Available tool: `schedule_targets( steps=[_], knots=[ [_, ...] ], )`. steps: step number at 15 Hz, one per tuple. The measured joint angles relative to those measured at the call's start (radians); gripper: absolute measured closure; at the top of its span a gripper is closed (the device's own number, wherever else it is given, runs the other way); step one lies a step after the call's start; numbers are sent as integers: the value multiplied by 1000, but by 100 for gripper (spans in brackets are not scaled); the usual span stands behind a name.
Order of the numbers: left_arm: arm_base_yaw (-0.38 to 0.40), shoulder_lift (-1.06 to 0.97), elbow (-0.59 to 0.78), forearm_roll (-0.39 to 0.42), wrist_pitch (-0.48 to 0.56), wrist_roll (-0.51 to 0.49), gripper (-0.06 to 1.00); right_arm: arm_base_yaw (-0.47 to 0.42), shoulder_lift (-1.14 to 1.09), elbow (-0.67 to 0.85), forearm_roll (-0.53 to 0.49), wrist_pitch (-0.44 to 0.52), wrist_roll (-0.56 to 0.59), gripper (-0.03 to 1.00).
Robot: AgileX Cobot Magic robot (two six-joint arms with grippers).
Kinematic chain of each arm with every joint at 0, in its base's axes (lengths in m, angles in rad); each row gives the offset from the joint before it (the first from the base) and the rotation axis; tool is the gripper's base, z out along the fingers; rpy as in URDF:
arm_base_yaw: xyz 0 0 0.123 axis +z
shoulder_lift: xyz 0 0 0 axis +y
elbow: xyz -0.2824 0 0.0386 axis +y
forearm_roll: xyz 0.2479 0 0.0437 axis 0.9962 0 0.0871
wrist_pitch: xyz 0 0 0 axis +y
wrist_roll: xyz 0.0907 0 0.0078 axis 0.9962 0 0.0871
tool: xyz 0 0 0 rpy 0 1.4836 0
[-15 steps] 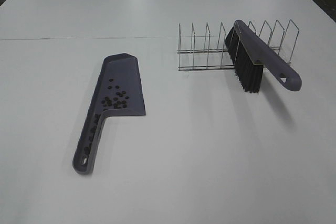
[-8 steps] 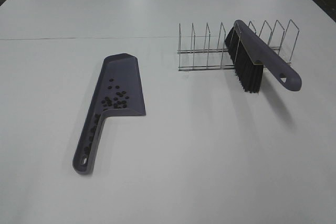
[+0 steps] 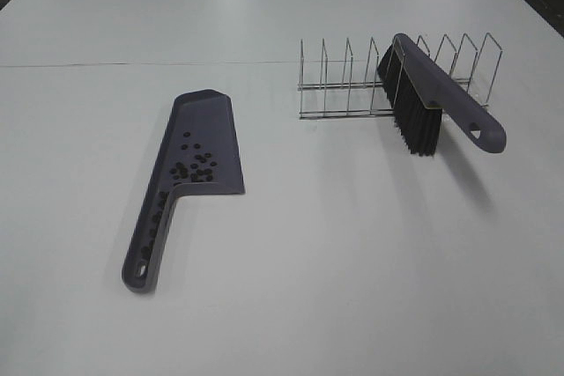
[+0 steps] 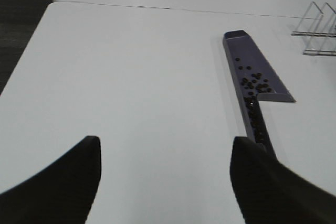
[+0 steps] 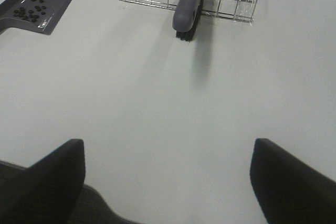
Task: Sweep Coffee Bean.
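**Beans in dustpan, both arms clear**

I see the tiny dark brown-black oval coffee beans lying loose in the flat purple plastic dustpan, most clustered on the pan floor, a few trailing down its handle channel. The dustpan lies on the white surface. The purple-handled black-bristle brush leans in the thin wire rack, well apart from it. Left gripper fingers spread wide, empty. Right gripper fingers likewise wide, holding nothing.
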Motion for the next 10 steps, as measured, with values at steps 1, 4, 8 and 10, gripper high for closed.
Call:
schedule_targets(
  steps=[1, 4, 8, 10],
  knots=[
    [25, 0, 0, 0, 0, 0, 31, 0, 0, 0, 0, 0, 0, 21],
    [51, 0, 0, 0, 0, -2, 31, 0, 0, 0, 0, 0, 0, 21],
    [51, 0, 0, 0, 0, -2, 31, 0, 0, 0, 0, 0, 0, 21],
    [51, 0, 0, 0, 0, -2, 31, 0, 0, 0, 0, 0, 0, 21]
  ],
)
